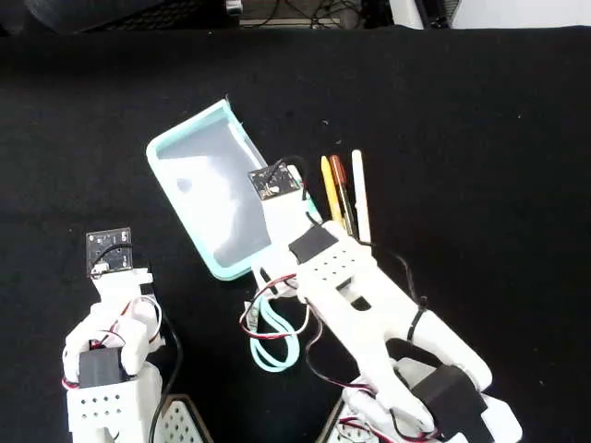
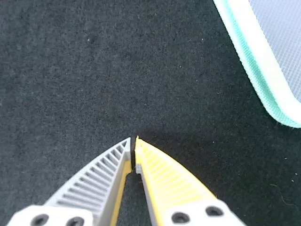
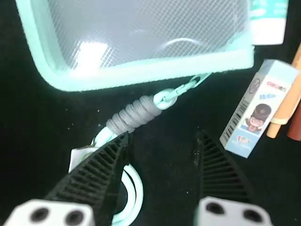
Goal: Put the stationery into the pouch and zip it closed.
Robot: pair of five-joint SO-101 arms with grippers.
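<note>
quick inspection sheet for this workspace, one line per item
surface: black cloth over the table, flat
job's things: teal mesh pouch lies flat; three pens side by side next to it; boxed eraser outside the pouch by the pens; strap loops on the cloth
clutter: nothing seen
grippers: left gripper shut, empty, low over the cloth; right gripper open above the zip cord
cables: wires hang off the right arm's wrist
surroundings: dark cables beyond the table's far edge
</note>
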